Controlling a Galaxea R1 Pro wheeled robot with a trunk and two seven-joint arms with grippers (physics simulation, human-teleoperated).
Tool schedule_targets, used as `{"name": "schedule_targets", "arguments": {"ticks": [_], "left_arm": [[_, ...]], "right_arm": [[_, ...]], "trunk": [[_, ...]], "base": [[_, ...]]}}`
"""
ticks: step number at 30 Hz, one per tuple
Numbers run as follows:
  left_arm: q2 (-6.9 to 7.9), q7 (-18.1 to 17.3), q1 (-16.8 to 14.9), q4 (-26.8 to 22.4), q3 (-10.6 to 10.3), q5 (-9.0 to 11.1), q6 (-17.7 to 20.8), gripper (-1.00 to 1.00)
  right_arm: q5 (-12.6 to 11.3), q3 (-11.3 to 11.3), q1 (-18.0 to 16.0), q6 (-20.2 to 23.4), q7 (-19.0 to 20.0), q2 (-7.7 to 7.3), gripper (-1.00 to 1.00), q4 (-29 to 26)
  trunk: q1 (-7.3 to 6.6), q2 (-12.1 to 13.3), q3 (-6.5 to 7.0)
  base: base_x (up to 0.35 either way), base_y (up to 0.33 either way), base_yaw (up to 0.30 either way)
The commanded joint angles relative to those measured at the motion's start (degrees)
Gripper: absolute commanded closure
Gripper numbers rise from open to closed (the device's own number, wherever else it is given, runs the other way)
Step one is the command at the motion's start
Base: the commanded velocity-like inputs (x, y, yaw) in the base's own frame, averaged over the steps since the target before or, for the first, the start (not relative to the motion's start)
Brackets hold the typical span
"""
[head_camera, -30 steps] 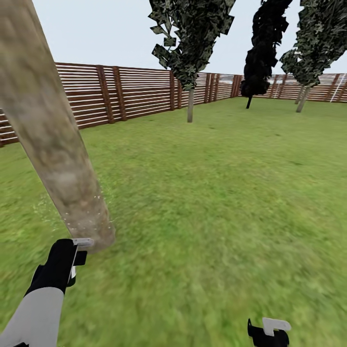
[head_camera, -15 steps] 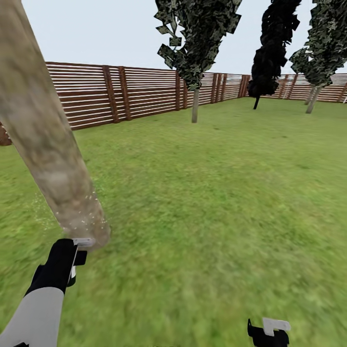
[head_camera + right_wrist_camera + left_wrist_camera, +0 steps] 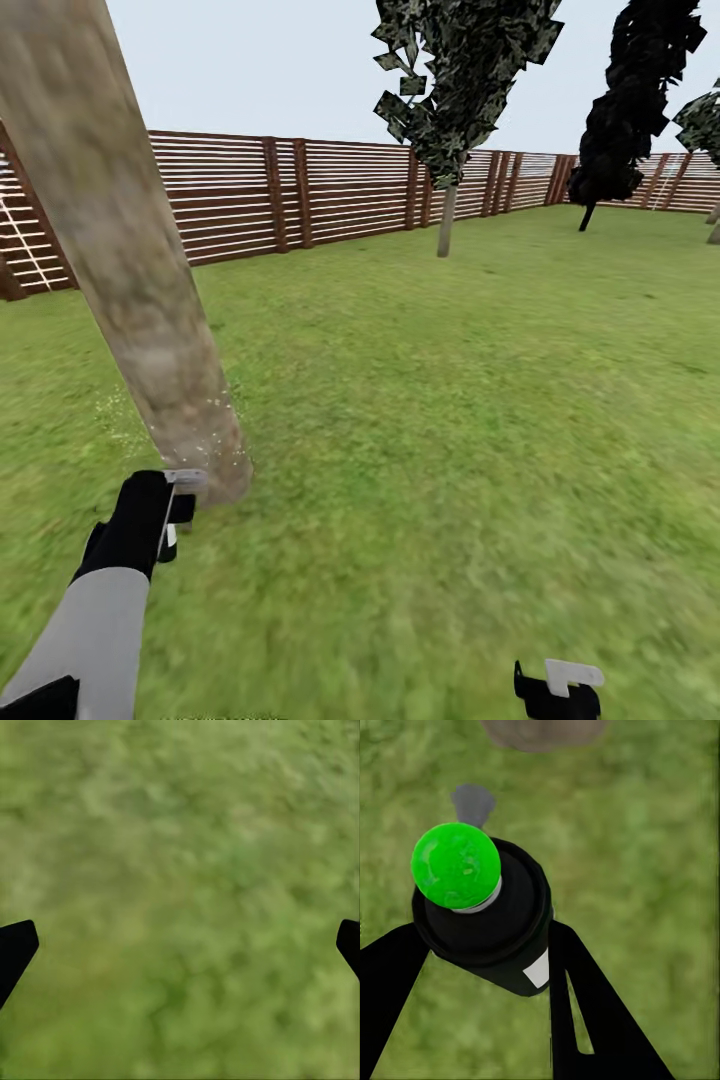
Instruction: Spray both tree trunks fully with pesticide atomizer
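A lawn (image 3: 450, 420) is ringed by a fence (image 3: 240, 195). The atomizer (image 3: 484, 919) is clamped between the left gripper (image 3: 480, 967) fingers beside the trunk (image 3: 130, 260); the right gripper (image 3: 180, 945) is spread wide.

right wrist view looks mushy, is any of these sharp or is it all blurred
Right wrist view: the lawn is a soft smear with no shadows. Left wrist view: the atomizer is crisp, the grass behind blurred. Head view: the fence is sharp, the near grass smeared.

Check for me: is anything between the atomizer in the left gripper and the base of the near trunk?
Nothing visible. The pesticide atomizer sits clamped in the left gripper, its nozzle close to the tree trunk. In the left wrist view, only lawn lies between bottle and trunk base.
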Motion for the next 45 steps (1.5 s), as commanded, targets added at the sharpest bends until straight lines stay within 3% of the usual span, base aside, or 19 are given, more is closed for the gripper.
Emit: {"name": "schedule_targets", "arguments": {"ticks": [1,3,8,20,27,33,40,42,43,45], "left_arm": [[-0.08,-0.57,-1.33,0.14,0.11,-0.78,0.17,1.0],[0.07,-0.56,-4.92,0.28,0.17,-1.19,0.35,1.0],[0.93,-0.64,-4.79,-0.29,0.38,-1.48,0.39,1.0],[1.22,-0.57,-4.79,-0.43,0.55,-1.57,0.39,1.0],[3.41,-0.57,-4.58,-0.37,0.72,-1.58,0.39,1.0],[3.3,-0.57,-4.44,-0.32,0.57,-1.57,0.32,1.0],[3.62,-0.48,-1.09,-0.28,0.82,-1.53,-0.04,1.0],[3.63,-0.52,2.08,-0.28,0.89,-1.28,-0.55,1.0],[3.63,-0.6,4.26,-0.28,0.89,-1.08,-1.9,1.0],[3.58,-0.95,10.41,0.62,0.86,-0.64,-15.54,1.0]], "right_arm": [[0.61,-0.31,-0.05,-0.16,-0.33,-0.01,-1.0,0.08],[0.68,-0.31,-0.05,-0.16,-0.33,-0.08,-1.0,0.04],[0.64,-0.31,-0.05,-0.16,-0.33,-0.25,-1.0,0.05],[0.67,-0.24,-0.05,-0.16,-0.33,-0.19,-1.0,0.1],[0.69,-0.22,-0.05,-0.16,-0.33,-0.1,-1.0,0.1],[0.7,-0.22,-0.05,-0.16,-0.33,-0.1,-1.0,0.1],[0.66,-0.22,-0.05,-0.16,-0.33,-0.1,-1.0,0.1],[0.63,-0.27,-0.05,-0.16,-0.33,-0.12,-1.0,0.1],[0.62,-0.29,-0.05,-0.16,-0.33,-0.16,-1.0,0.07],[0.95,0.25,-0.05,-0.12,-0.22,-0.19,-1.0,-0.14]], "trunk": [[-0.01,-0.02,-0.06],[-0.01,-0.02,-0.06],[-0.01,-0.02,-0.06],[-0.01,-0.02,-0.06],[-0.01,-0.02,-0.06],[-0.01,-0.02,-0.06],[-0.01,-0.02,-0.06],[-0.01,-0.02,-0.06],[-0.01,-0.02,-0.06],[-0.01,-0.02,-0.06]], "base": [[0.0,0.0,0.089],[0.0,0.0,0.015],[0.063,0.0,0.001],[0.159,-0.176,0.004],[0.142,-0.233,0.251],[0.152,-0.217,0.231],[-0.2,-0.212,0.012],[-0.282,-0.144,0.0],[-0.284,-0.139,0.0],[-0.286,-0.133,0.0]]}}
